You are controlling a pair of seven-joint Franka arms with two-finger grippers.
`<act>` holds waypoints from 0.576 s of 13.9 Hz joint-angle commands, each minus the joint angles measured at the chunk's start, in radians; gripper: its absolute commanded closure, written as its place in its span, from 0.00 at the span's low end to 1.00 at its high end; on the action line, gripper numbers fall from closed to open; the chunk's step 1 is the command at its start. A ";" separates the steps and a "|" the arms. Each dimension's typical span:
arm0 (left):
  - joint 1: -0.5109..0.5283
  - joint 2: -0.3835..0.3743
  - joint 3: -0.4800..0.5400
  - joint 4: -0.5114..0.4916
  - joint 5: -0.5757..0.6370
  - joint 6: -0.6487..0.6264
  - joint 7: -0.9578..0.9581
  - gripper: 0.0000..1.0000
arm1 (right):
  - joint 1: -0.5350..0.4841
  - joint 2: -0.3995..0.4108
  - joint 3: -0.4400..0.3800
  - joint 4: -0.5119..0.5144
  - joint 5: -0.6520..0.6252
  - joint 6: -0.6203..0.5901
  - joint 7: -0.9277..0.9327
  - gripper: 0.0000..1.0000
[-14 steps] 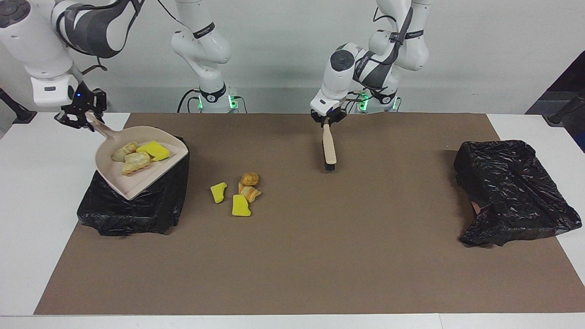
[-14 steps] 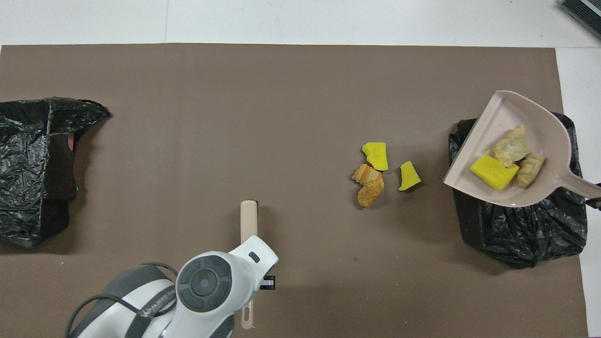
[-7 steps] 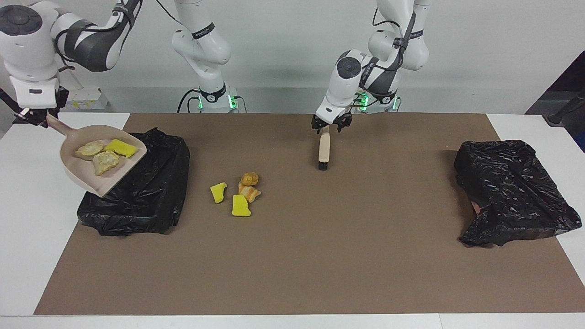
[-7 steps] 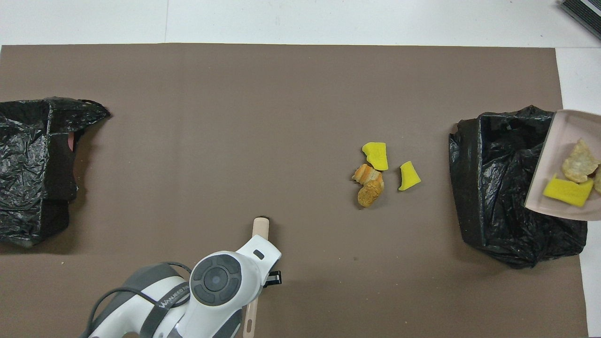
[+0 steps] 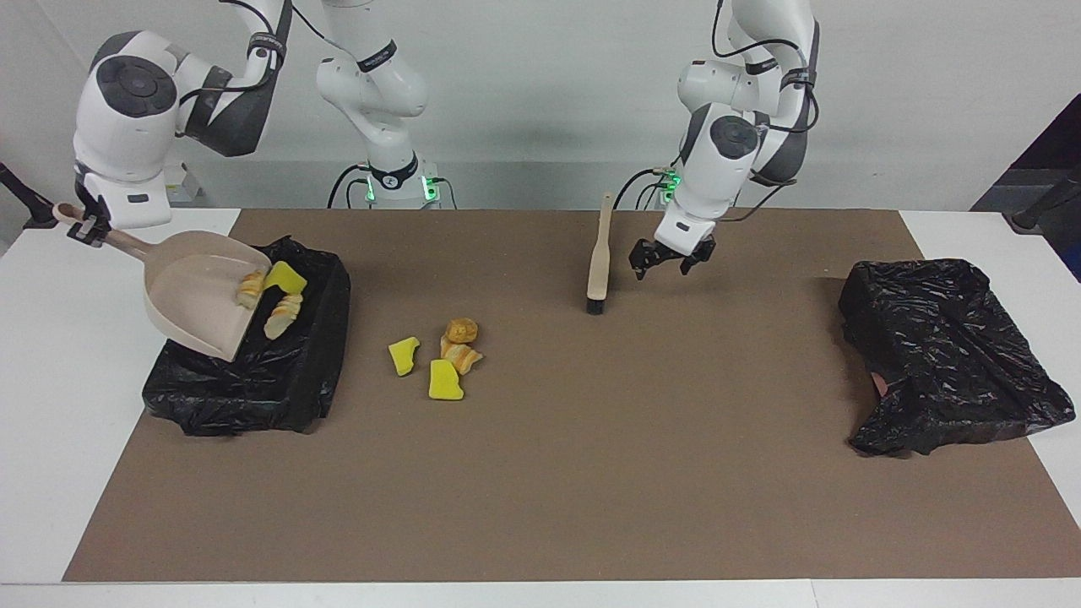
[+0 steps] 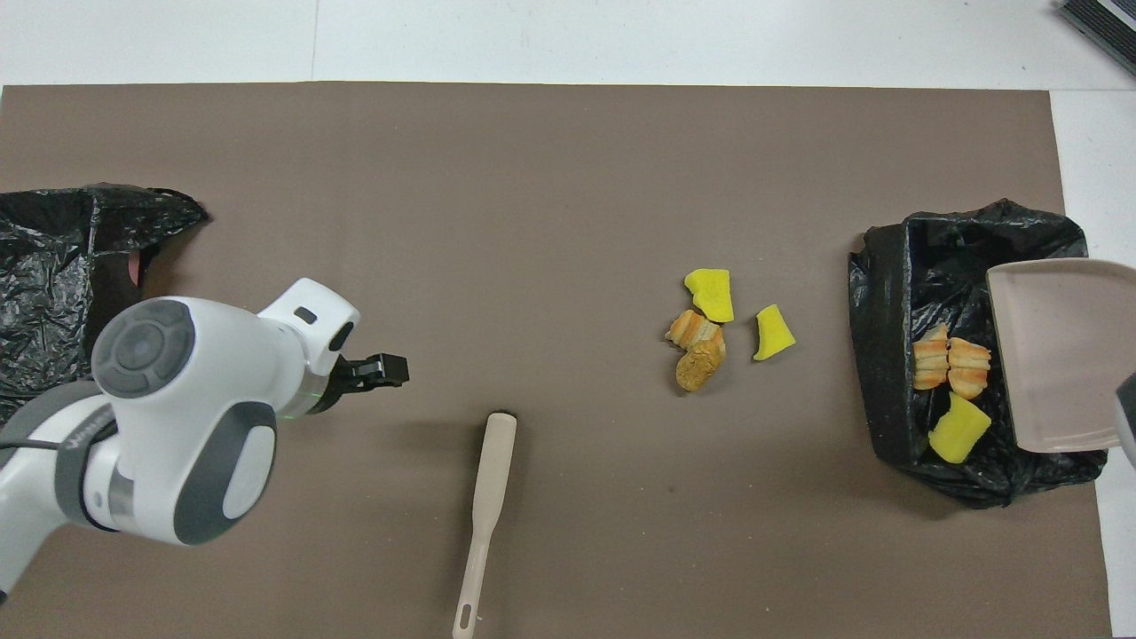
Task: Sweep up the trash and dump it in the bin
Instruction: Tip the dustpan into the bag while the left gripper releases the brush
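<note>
- The right gripper (image 5: 84, 226) has tipped the beige dustpan (image 5: 196, 291) steeply over the black bin (image 5: 253, 380) at the right arm's end of the worktop; a moment ago the pan was nearly level and carried three pieces
- Those pieces, two bread-like lumps (image 6: 950, 368) and one yellow sponge chunk (image 6: 958, 430), now slide off the pan's lip into the bin, so this load looks almost dumped
- The right jaws are pressed on the dustpan handle
- The left gripper (image 5: 667, 257) has let go of the brush (image 5: 598, 257) and moved aside; its jaws are spread and hold nothing
- The brush now lies on the brown mat (image 5: 591, 473), near the robots
- Four pieces of trash (image 5: 435, 355) are not swept yet, between the bin and the brush, so I think a second sweep is needed
- A second black bag (image 5: 946, 355) lies at the left arm's end; the white worktop (image 5: 51, 380) shows around the mat, and a pale wall stands at the robots' backs
</note>
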 commanded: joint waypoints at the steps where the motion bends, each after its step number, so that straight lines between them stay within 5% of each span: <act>1: 0.110 0.066 -0.011 0.128 0.013 -0.080 0.178 0.00 | 0.019 -0.036 0.002 -0.028 -0.077 -0.003 -0.039 1.00; 4: 0.248 0.064 -0.011 0.202 0.014 -0.154 0.331 0.00 | 0.023 -0.037 0.017 0.057 -0.061 -0.093 -0.018 1.00; 8: 0.305 0.093 -0.010 0.447 0.065 -0.403 0.448 0.00 | 0.020 -0.050 0.014 0.134 0.252 -0.190 0.188 1.00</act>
